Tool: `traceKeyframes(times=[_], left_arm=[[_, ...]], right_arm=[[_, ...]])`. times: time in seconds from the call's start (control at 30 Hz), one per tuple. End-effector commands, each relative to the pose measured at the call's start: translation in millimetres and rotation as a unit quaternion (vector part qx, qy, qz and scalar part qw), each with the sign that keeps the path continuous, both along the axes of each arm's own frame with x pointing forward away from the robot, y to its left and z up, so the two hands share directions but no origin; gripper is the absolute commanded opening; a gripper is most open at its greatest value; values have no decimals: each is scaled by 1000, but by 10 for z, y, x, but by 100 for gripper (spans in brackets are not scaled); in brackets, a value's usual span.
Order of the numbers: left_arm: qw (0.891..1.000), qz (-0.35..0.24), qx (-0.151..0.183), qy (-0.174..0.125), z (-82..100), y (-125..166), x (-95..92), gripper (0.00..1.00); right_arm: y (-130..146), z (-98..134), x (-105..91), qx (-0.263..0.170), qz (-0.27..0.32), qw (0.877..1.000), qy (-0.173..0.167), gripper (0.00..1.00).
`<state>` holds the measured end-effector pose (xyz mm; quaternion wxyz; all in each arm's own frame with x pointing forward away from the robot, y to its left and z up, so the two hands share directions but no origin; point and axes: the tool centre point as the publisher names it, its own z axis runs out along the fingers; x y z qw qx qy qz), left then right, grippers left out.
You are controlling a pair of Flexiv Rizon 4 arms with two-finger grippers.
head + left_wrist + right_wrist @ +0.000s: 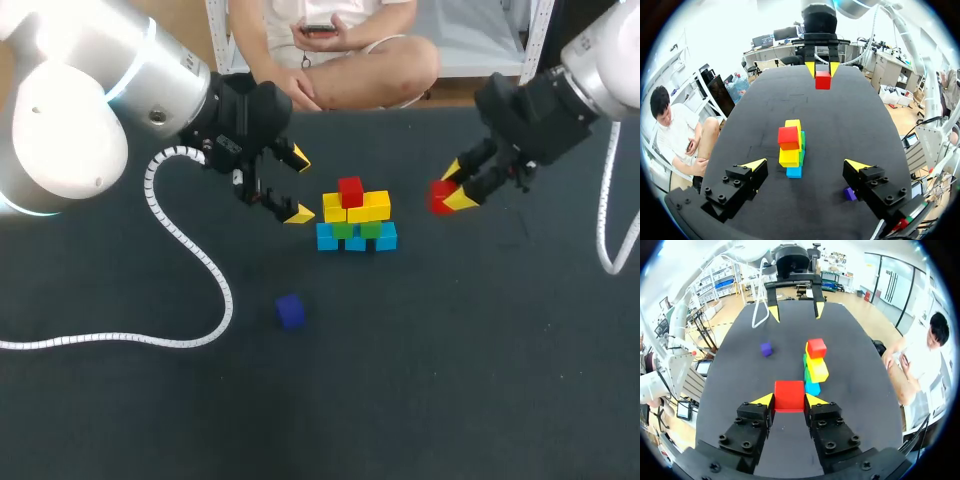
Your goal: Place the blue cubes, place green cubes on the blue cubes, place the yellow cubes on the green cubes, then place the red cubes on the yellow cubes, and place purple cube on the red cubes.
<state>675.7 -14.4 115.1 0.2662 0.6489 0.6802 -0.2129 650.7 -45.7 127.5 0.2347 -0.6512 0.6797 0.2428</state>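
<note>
The dark cloth-covered counter [480, 380] is carrying everything. The left arm's end effector [298, 186] is hanging at 9 o'clock of the tiered stack of small plastic cubes [356, 222]. Its fingers are spread wide with nothing between them, probably to keep out of the way while the other arm works. The right arm's end effector [456, 187] is hovering at 3 o'clock of that stack, its fingers clamping a loose red plastic cube [441, 196] from two sides. It is holding the cube off the counter, apparently so it can pass over the yellow tier.

The stack is standing at the counter's middle, with light blue cubes [356, 241] forming the base, green cubes [357, 229] resting on them and yellow cubes [357, 208] lying above. One red top cube [350, 190] is sitting slightly toward 9 o'clock, seemingly leaving room beside it for the held one. A small purple cube [290, 310] is lying alone at 7 o'clock of the stack, well apart, likely waiting as the capstone.
</note>
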Motion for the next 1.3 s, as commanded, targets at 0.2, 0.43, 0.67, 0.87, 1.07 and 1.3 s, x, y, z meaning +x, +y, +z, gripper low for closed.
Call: traceKeyframes(times=[0.2,0.43,0.67,0.87,1.07,1.3], left_arm=[[1000,-2,-1,0,-3,12,5,100],[1000,-2,-1,0,-3,12,5,100],[1000,-2,-1,0,-3,12,5,100],[1000,-2,-1,0,-3,12,5,100],[1000,-2,-1,0,-3,12,5,100],[1000,-2,-1,0,-3,12,5,100]], right_arm=[[171,163,-52,24,28,999,-4,0],[171,163,-52,24,28,999,-4,0],[191,114,-42,26,30,999,1,0],[308,-28,4,11,39,999,15,0],[421,-54,36,1,47,999,16,0],[540,-64,35,-14,53,998,12,0]])
